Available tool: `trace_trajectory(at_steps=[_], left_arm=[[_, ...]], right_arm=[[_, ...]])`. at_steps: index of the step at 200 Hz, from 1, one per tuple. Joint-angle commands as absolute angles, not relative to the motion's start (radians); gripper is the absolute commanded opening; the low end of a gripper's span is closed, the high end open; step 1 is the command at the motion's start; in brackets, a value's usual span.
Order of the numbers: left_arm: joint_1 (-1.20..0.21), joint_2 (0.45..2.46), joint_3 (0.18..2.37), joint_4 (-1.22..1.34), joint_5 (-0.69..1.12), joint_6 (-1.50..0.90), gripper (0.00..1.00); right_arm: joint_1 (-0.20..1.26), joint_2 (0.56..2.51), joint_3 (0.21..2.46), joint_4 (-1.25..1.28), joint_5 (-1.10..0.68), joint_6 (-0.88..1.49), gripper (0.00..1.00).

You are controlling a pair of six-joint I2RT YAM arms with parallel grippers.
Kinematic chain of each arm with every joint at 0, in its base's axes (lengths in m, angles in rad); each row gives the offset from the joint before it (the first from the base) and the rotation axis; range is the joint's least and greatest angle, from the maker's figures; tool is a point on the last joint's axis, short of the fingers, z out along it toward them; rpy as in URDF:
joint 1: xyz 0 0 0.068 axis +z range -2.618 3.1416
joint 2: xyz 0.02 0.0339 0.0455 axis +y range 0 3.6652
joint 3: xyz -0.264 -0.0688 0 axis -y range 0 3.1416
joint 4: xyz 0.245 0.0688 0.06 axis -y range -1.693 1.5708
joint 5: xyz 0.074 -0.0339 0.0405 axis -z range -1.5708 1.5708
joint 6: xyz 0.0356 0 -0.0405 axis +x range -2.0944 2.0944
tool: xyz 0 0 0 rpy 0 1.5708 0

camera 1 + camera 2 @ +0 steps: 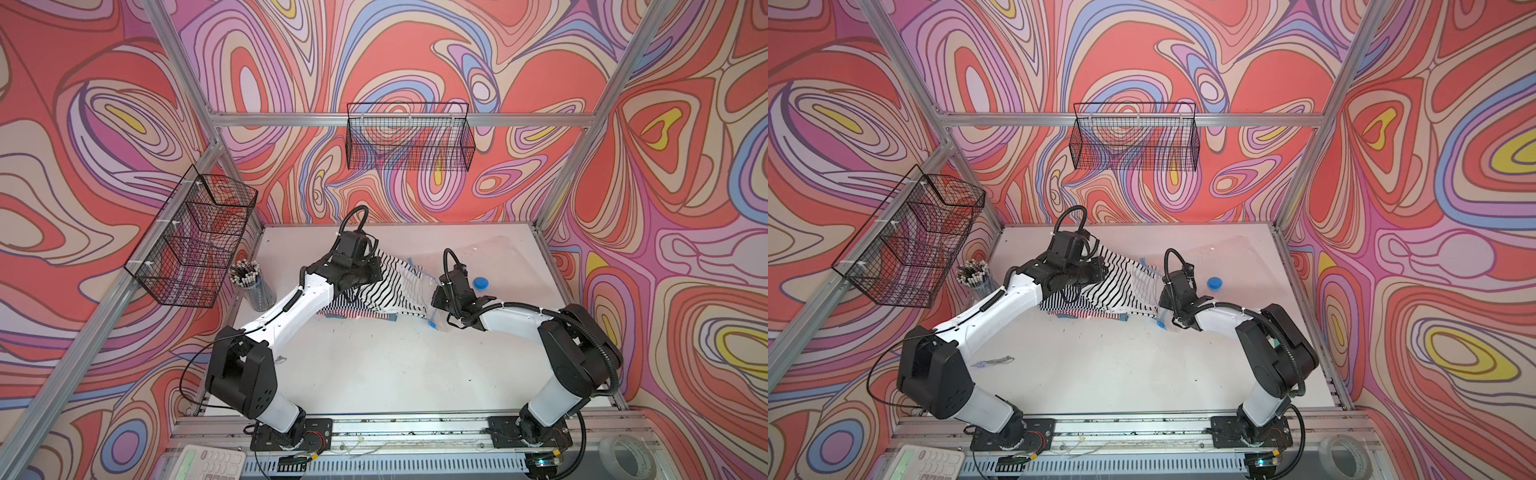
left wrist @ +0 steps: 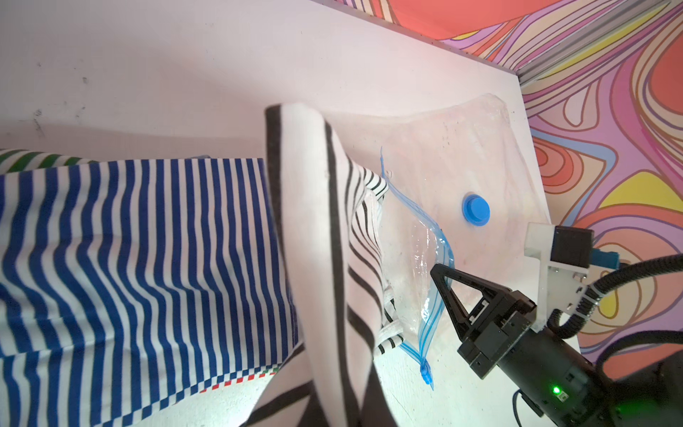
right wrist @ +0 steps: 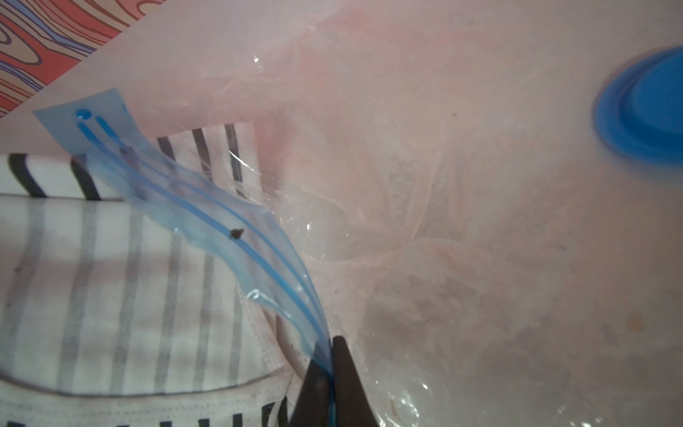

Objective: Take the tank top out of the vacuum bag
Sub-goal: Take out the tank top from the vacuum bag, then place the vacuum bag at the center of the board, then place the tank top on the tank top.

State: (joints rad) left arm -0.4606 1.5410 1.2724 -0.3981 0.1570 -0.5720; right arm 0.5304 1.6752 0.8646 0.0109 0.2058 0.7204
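Note:
The tank top (image 1: 388, 289), white with black stripes, lies bunched between the two arms in both top views. Part of it (image 3: 111, 281) still sits in the mouth of the vacuum bag (image 1: 494, 255). That bag is clear crinkly plastic with a round blue valve cap (image 2: 476, 209). My left gripper (image 1: 371, 272) is shut on a raised fold of the tank top (image 2: 314, 222), and the cloth hides its jaws in the left wrist view. My right gripper (image 3: 331, 356) is shut on the bag's light-blue zip strip (image 3: 221, 218). The blue slider (image 2: 427, 371) hangs at the strip's end.
A blue-and-white striped garment (image 2: 148, 258) lies on the table under the tank top, outside the bag. A cup of pencils (image 1: 254, 286) stands at the left table edge. Wire baskets (image 1: 195, 237) (image 1: 409, 137) hang on the walls. A tape roll (image 1: 627, 457) sits at front right.

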Motion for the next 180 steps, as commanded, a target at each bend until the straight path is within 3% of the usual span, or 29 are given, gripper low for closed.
trace_trajectory(at_steps=[1, 180], left_arm=[[-0.448, 1.497, 1.298, -0.416, 0.116, -0.554, 0.0], [-0.298, 1.415, 1.283, -0.472, 0.071, -0.567, 0.0]], right_arm=[[0.523, 1.675, 0.873, -0.002, 0.232, 0.709, 0.0], [0.523, 1.72, 0.945, -0.013, 0.251, 0.655, 0.0]])
